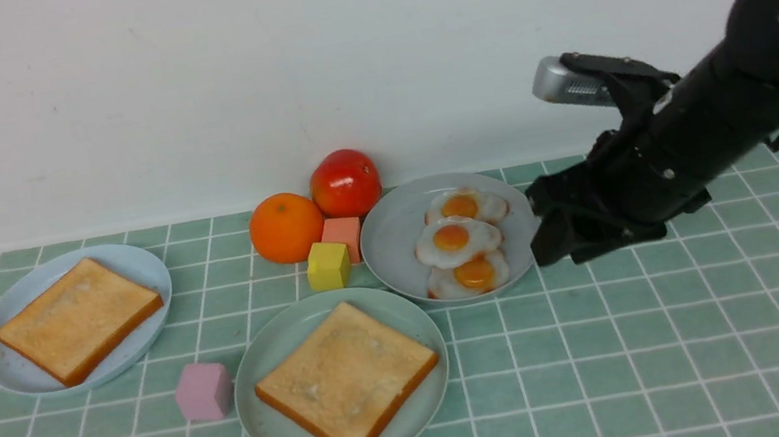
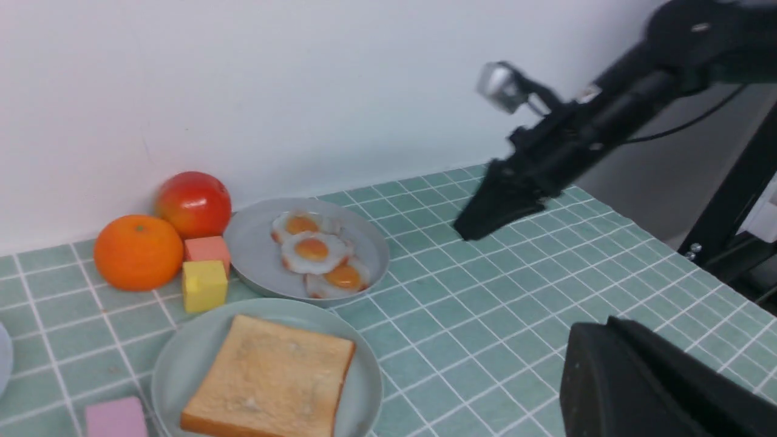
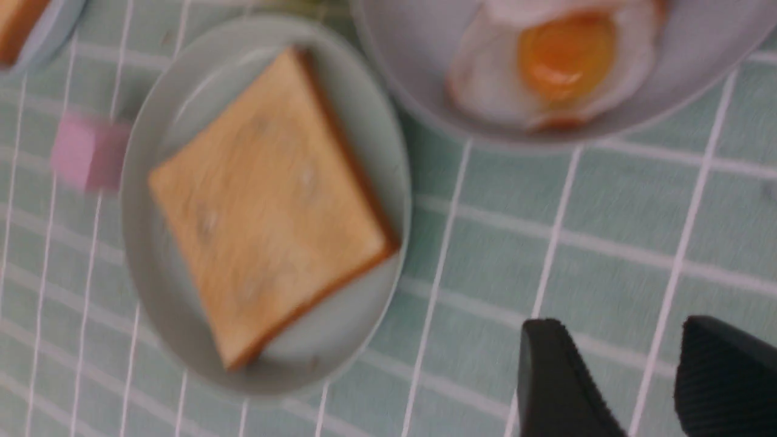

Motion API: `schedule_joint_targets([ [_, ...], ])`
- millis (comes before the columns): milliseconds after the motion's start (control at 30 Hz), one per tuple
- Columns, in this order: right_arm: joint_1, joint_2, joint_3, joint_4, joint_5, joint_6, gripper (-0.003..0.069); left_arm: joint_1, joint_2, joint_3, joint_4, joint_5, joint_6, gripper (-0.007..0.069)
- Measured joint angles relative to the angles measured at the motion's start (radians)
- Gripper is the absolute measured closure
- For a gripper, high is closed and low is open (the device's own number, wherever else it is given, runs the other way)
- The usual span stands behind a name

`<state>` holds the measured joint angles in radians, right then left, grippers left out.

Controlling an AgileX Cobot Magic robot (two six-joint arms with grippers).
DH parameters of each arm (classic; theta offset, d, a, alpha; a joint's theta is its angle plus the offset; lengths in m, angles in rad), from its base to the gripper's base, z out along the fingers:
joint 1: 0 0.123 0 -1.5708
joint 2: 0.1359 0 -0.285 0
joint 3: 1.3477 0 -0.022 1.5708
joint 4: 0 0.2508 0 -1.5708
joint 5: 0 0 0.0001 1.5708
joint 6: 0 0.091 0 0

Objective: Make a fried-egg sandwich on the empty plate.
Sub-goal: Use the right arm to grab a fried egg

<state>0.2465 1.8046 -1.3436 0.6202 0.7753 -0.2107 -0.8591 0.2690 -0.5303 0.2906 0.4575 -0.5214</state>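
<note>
With my right fingers (image 3: 625,358) parted and apparently empty, though blurred, I should come straight down over the topmost fried egg (image 1: 455,241) on the grey plate (image 1: 387,276) and pinch its white gently, sparing the yolk.

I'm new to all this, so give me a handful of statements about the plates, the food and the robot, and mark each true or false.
1. The green plate holds one slice of toast. True.
2. The fried eggs lie on the light blue plate. False: they are on the grey plate.
3. The tomato-like red thing sits beside the orange. True.
4. The right end effector is closed around an egg. False: it is open and holds nothing.
5. There are three fried eggs in all. True.
6. The pink block lies on the green plate. False: the pink block is on the table, beside that plate.
</note>
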Motion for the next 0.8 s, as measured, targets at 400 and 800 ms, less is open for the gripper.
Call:
schedule_joint_targets([
  [400, -0.075, 0.33, -0.303, 0.178, -0.003, -0.043, 0.0288, 0.0, 0.193, 0.005, 0.049, -0.309, -0.057, 0.0638],
  [800, -0.075, 0.524, -0.497, 0.208, 0.011, -0.047, 0.0283, 0.0, 0.345, 0.005, 0.052, -0.383, -0.09, 0.0638],
])
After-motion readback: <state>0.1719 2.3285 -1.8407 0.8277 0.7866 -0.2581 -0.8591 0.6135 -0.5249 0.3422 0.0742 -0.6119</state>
